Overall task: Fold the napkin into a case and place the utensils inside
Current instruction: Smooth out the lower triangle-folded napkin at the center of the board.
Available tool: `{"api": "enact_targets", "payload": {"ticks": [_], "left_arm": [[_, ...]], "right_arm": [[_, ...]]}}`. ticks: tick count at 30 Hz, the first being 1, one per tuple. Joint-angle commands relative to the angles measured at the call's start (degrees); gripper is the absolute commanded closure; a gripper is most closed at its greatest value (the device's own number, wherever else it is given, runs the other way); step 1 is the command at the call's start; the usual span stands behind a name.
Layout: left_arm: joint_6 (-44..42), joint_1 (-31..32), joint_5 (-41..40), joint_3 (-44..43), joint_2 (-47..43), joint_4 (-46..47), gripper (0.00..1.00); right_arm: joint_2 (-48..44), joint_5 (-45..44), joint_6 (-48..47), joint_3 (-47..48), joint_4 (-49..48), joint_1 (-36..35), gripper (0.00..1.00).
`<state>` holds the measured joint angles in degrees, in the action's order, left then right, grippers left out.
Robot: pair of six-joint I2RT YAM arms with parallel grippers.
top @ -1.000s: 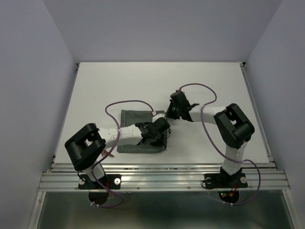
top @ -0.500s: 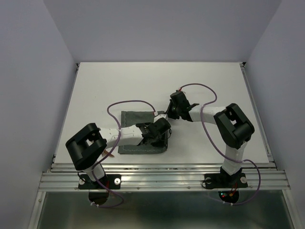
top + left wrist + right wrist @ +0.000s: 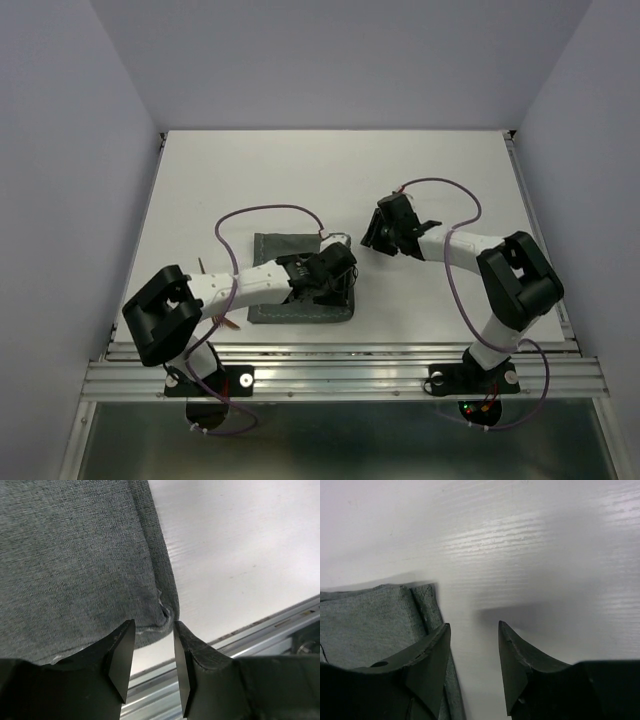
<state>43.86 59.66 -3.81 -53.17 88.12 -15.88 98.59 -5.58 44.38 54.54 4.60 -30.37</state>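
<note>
Napkin (image 3: pixel 272 250) folded to a flat rectangle on tabletop (image 3: pixel 450 180), case apparently formed. Left end effector (image 3: pixel 152 627) and right end effector (image 3: pixel 473 627) half open, gripping nothing. Utensils (image 3: pixel 228 322) not yet inside.

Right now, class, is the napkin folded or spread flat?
Folded: the napkin has a rounded, doubled edge; the right wrist view shows stacked layers.

napkin (image 3: pixel 75 555): we see matt woven cloth, coarse-grained, with a stitched hem.
table (image 3: pixel 240 550): we see a smooth white top with a soft, streaky sheen.
left gripper (image 3: pixel 153 630): we read its fingers (image 3: pixel 120 660) as matt black plastic, faintly grainy.
rail (image 3: pixel 340 372): along the table's near edge, we see ribbed bare metal.
</note>
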Motion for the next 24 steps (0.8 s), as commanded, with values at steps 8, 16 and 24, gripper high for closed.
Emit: {"api": "enact_targets", "payload": {"ticks": [8,16,24], "left_arm": [[-1.32,-6.29,-3.22,-1.68,-17.7,-6.62,0.54],[-3.07,-15.62,-3.13,0.26,-22.2,-6.88,0.55],[-2.99,-16.24,-2.78,1.83,-21.93,-6.01,0.55]], "right_arm": [[-11.22,9.54,3.25,-11.55,-1.7,-4.25,0.39],[-13.69,11.13,7.91,-14.47,-0.91,-13.48,0.27],[-12.37,6.2,11.69,-13.41,3.13,-19.72,0.32]]}}
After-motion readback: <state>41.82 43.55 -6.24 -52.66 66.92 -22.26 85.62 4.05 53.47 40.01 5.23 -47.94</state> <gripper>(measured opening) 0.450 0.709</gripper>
